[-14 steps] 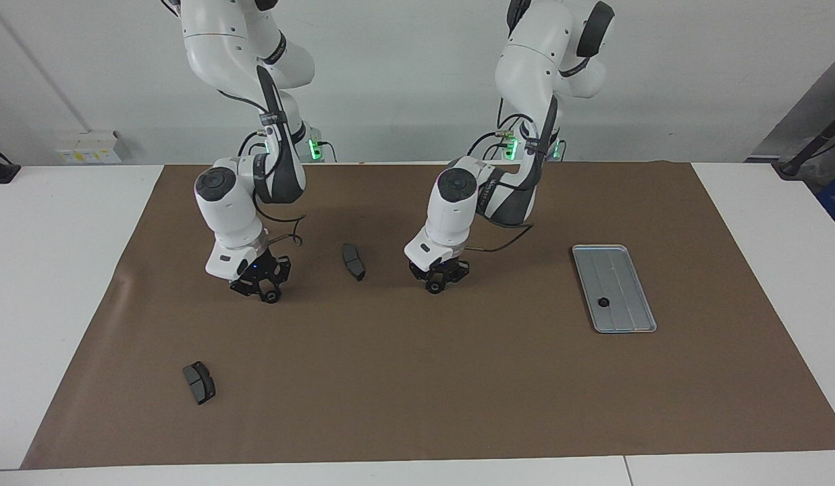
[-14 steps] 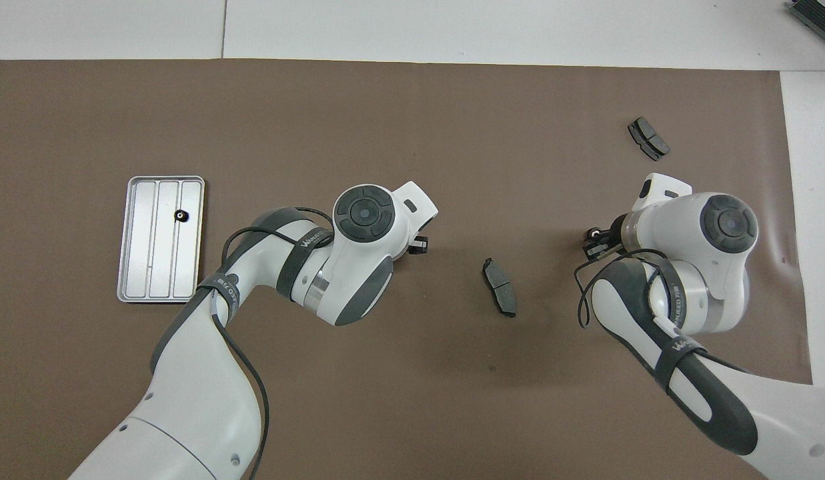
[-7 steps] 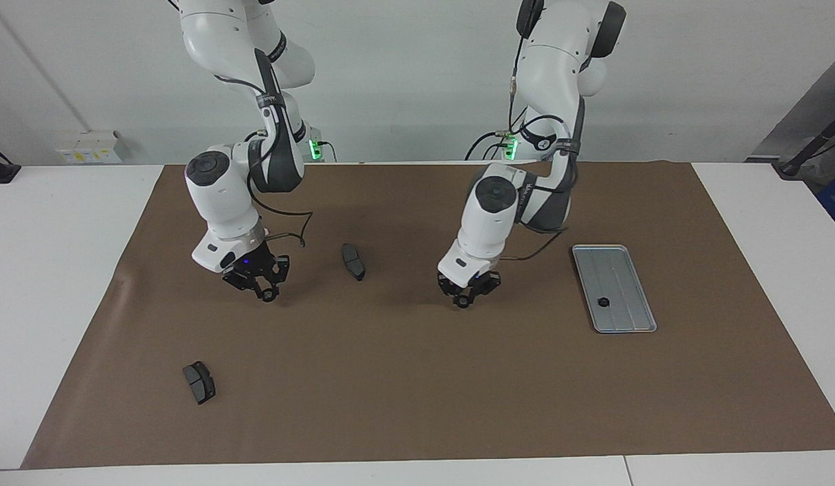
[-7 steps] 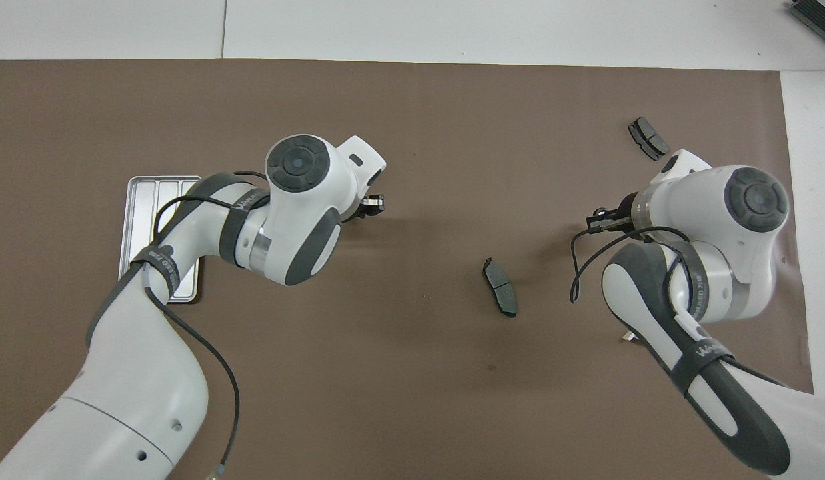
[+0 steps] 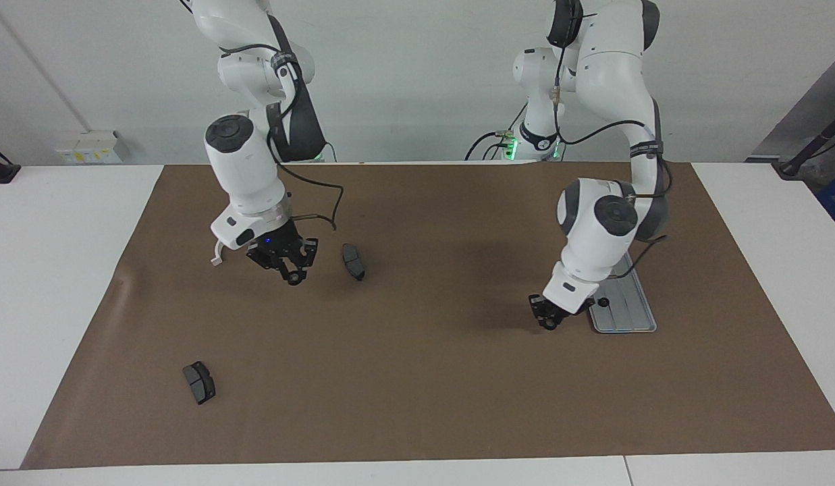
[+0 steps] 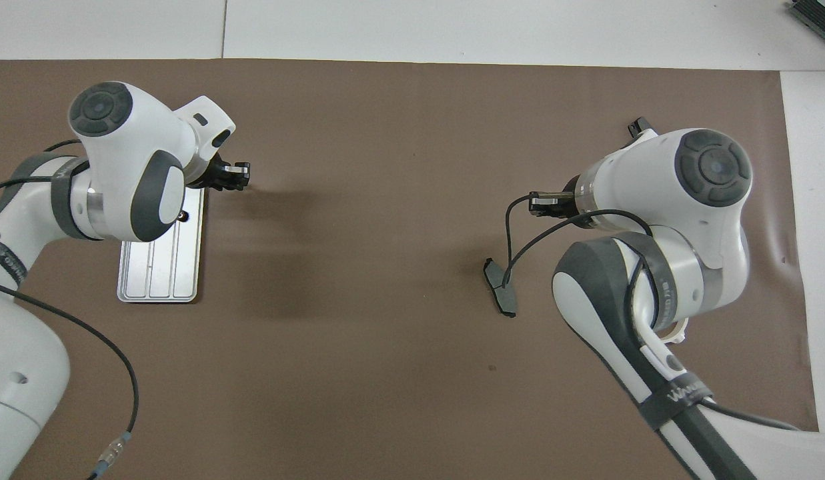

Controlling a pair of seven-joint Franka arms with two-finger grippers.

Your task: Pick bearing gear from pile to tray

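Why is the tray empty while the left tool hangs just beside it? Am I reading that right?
Not empty. The facing view shows one small black gear lying in the tray. The rest holds: the left tool hangs over the mat just beside the tray.

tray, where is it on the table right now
The tray lies flat on the brown mat toward the left arm's end of the table, partly under the left gripper, with one small black gear in it.
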